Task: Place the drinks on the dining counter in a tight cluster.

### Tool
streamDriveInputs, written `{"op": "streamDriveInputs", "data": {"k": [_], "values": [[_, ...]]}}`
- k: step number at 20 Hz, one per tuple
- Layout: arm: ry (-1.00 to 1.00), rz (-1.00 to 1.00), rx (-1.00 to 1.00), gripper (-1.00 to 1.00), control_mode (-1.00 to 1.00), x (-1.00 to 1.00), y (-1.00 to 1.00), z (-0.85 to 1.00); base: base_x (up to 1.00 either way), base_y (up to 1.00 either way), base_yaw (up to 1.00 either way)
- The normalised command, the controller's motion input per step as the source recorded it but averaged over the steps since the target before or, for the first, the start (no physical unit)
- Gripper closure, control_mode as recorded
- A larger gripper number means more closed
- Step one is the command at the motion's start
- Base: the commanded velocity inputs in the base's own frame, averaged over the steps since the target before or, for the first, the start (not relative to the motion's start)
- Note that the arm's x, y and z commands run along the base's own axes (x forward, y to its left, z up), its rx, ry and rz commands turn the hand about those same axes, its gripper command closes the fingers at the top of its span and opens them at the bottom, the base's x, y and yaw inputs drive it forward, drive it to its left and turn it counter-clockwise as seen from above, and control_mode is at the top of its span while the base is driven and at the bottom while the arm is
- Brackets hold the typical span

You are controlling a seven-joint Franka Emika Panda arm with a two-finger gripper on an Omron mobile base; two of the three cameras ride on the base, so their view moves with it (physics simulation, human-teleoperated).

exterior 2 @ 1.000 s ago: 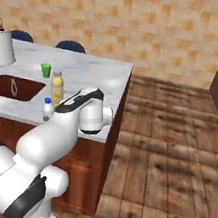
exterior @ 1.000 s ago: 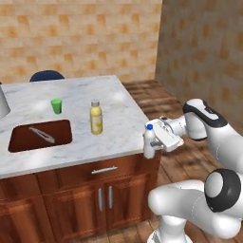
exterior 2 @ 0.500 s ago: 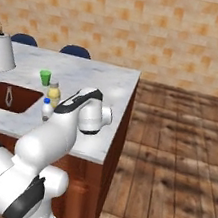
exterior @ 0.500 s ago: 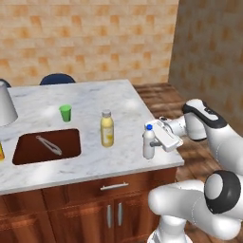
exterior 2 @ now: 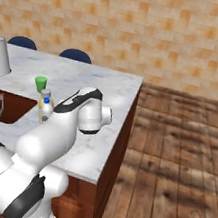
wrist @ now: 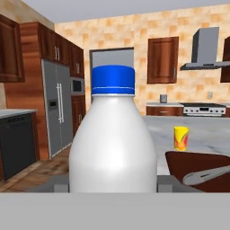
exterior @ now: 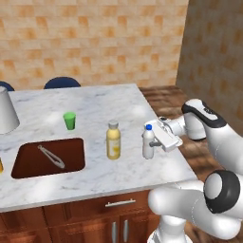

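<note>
Milk-white plastic, rounded shoulders and a ribbed blue screw cap: that is the small white bottle (wrist: 113, 143) seen up close from the hand camera, upright, its body plain, with no label or writing to be read. The gripper (exterior: 153, 142) is clenched on this bottle from the 3 o'clock side in the left base view, and the bottle stands upright over the dining counter (exterior: 95, 180) near its right edge; whether its base touches the marble I cannot tell.

At about 9 o'clock from the white bottle, close by but apart, stands the yellow juice bottle (exterior: 113, 140) with a pale cap, upright on the marble; its body is clear yellow with a paler band low down, and no lettering can be made out. In the right base view the two bottles overlap near the arm's elbow, so only the pale cap and a bit of yellow and blue show there.

The counter itself is white marble with grey veins over brown wooden cabinets. A brown cutting board (exterior: 28, 161) lies at 9 o'clock from the juice bottle, with metal tongs (exterior: 51, 156) on it. A small green cup (exterior: 70, 120) stands at 11 o'clock from the juice bottle, well apart. A paper towel roll on a holder sits at the far left edge. In the hand view a small yellow container with a red-orange mark (wrist: 181, 138) stands on the counter at 3 o'clock from the white bottle; its mark is too blurred to read.
</note>
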Motion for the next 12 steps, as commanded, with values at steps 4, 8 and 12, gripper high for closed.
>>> {"op": "streamDriveInputs", "data": {"k": [4, 8, 12], "values": [[0.00, 0.00, 0.00, 1.00, 1.00, 0.00, 0.00, 0.00, 0.09, 0.00, 0.00], [0.00, 0.00, 0.00, 1.00, 1.00, 0.00, 0.00, 0.00, 0.00, 0.00, 0.00], [0.00, 0.00, 0.00, 1.00, 1.00, 0.00, 0.00, 0.00, 0.00, 0.00, 0.00]]}}
